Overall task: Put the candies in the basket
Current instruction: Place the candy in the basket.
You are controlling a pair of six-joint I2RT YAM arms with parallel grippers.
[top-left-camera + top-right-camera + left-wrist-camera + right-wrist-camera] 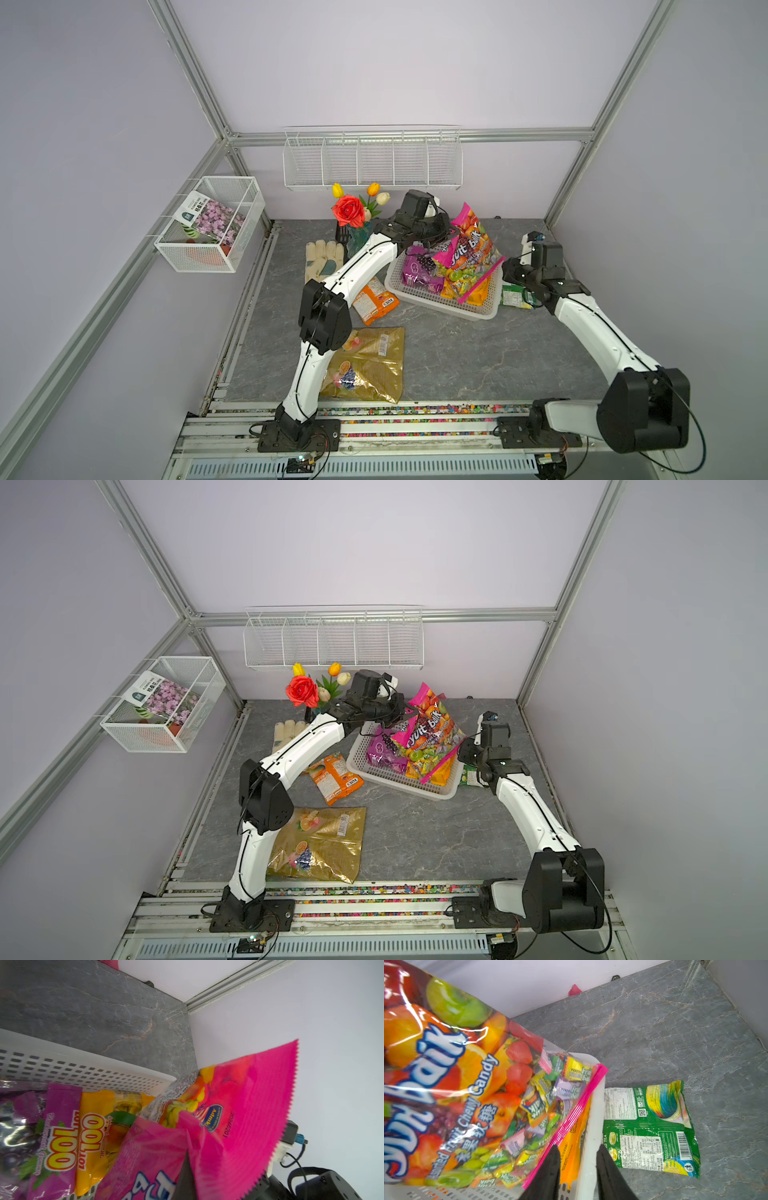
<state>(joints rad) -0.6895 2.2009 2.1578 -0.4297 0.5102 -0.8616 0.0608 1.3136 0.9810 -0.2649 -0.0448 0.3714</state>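
the gold bag (365, 365) is lying on the bench (457, 365) well in front of the basket (482, 312), the orange bag (374, 301) nearer its left side. the left claw (446, 237) is pinching the top edge of the magenta bag (465, 249), which is leaning into the basket over the purple bag (419, 270) and the yellow-orange bag (478, 293). the right claw (579, 1148) is standing open astride the basket's right rim, the green bag (652, 1126) lying just outside it.

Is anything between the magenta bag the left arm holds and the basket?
Nothing visible blocks it. The magenta bag, pinched by the left gripper, hangs tilted over the basket, its lower end above the purple bag and yellow bag inside. The right gripper stands at the rim beside it.
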